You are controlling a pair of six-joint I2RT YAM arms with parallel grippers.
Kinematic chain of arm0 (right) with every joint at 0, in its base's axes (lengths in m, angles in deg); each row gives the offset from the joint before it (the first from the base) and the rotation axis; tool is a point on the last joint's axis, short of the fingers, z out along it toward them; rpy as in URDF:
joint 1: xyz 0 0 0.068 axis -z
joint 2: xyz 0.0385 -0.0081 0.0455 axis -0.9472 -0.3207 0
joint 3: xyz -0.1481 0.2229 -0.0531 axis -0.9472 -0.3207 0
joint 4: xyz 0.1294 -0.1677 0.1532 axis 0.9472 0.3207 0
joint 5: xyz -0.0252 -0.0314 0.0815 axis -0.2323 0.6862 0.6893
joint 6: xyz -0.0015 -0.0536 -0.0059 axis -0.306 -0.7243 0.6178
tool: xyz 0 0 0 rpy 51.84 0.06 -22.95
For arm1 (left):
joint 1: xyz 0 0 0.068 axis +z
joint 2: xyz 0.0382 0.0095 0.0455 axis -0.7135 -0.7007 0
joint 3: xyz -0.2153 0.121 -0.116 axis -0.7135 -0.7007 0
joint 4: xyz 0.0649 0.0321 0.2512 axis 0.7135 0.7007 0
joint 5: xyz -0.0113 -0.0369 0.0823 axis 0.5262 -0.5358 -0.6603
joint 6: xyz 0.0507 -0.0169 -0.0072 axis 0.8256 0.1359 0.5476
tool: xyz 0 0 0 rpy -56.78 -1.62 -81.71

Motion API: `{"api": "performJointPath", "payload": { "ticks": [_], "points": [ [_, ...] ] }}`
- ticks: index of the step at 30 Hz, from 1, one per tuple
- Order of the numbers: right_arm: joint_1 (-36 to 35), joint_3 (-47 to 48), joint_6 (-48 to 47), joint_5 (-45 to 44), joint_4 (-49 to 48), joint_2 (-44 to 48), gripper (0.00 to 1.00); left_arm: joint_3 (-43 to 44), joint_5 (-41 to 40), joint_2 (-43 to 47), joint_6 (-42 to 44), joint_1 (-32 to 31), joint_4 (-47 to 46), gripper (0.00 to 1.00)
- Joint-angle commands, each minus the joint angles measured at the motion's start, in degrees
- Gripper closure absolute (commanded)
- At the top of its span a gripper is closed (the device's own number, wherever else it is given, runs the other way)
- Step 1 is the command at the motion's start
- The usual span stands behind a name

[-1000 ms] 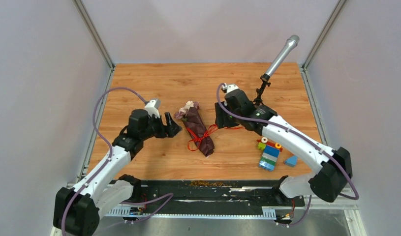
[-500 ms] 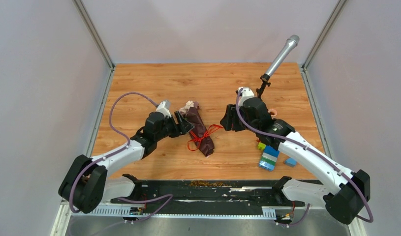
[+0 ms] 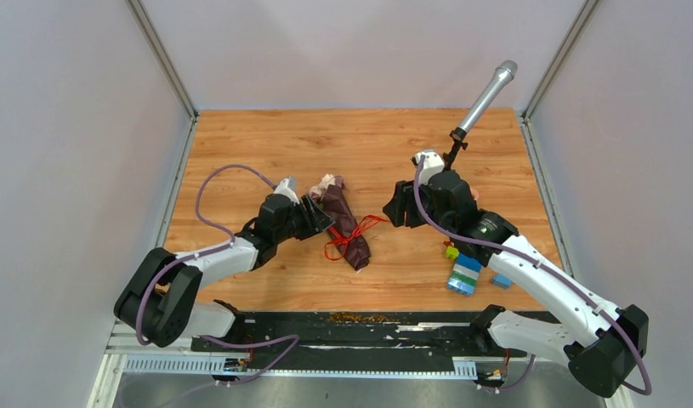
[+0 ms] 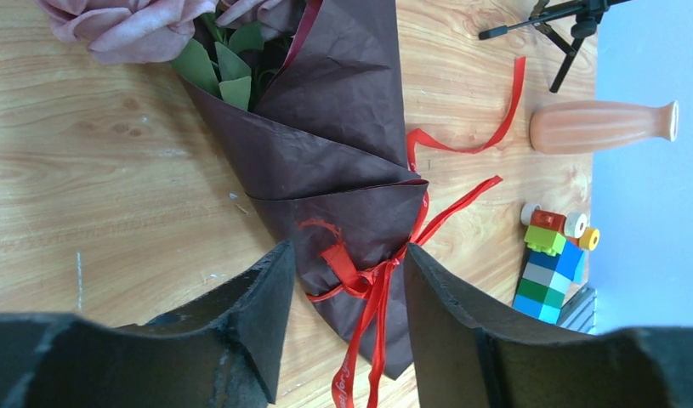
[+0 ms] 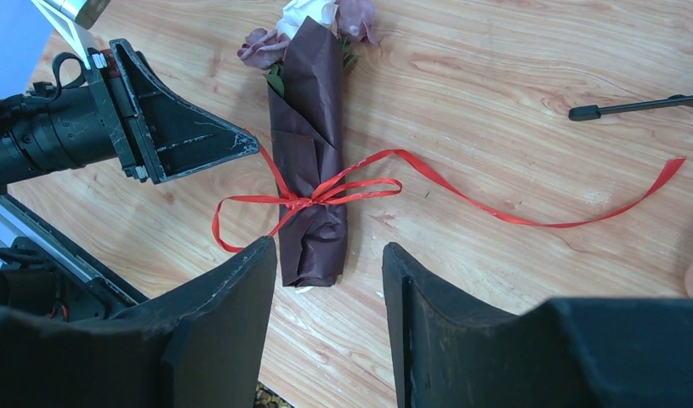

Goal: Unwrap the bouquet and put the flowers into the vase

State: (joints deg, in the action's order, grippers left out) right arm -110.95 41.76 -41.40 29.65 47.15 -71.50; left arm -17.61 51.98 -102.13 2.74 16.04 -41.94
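The bouquet (image 3: 343, 223) lies on the wooden table, a dark maroon paper cone (image 4: 343, 153) tied with red ribbon (image 5: 496, 208). The flowers (image 3: 327, 183) stick out of its far end, and pink heads (image 4: 122, 25) and green leaves show in the left wrist view. My left gripper (image 3: 325, 216) is open, low at the cone's left side. The tied narrow end shows past its tips (image 4: 347, 251), untouched. My right gripper (image 3: 393, 210) is open and empty, right of the bouquet above the ribbon's loose tail (image 5: 328, 246). The peach ribbed vase (image 4: 602, 127) is right of the bouquet. In the top view my right arm hides it.
A microphone on a tripod (image 3: 487, 93) stands at the back right. A colourful toy-brick stack (image 3: 466, 272) and a loose blue piece (image 3: 502, 278) lie under my right forearm. Crumbs (image 3: 360, 317) lie at the near edge. Grey walls close in both sides.
My left arm has reached right until its tips are at the cone, and its jaws have narrowed. My right gripper has risen a little.
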Motion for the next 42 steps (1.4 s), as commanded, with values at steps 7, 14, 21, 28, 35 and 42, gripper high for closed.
{"api": "performJointPath", "payload": {
  "ticks": [7, 14, 21, 28, 35, 42],
  "points": [
    [-0.2, -0.8, -1.5, -0.1, -2.8, 0.7, 0.52, 1.7, -0.9, -3.2, -1.5, -0.4, -3.8, 0.52],
    [-0.1, -1.0, -0.4, -3.2, -2.0, 2.1, 0.55, 2.4, 1.5, -6.2, -2.7, -0.4, -6.9, 0.80],
    [-0.1, -6.3, 11.4, -9.0, -4.8, 6.6, 0.53, 2.4, 2.0, -4.1, 0.6, -0.4, -4.7, 1.00],
    [-0.1, -13.9, 31.1, -12.7, -9.8, 6.9, 0.50, 1.0, 4.2, -2.0, 3.9, -0.4, -3.1, 1.00],
    [0.7, -17.5, 45.0, -19.2, -12.4, 0.9, 0.51, -1.1, 7.9, -0.9, 5.6, -0.4, -4.7, 1.00],
    [3.6, -15.1, 51.3, -23.5, -8.7, -9.9, 0.60, -0.8, 12.2, -2.1, 7.8, -0.4, -5.3, 1.00]
  ]
}}
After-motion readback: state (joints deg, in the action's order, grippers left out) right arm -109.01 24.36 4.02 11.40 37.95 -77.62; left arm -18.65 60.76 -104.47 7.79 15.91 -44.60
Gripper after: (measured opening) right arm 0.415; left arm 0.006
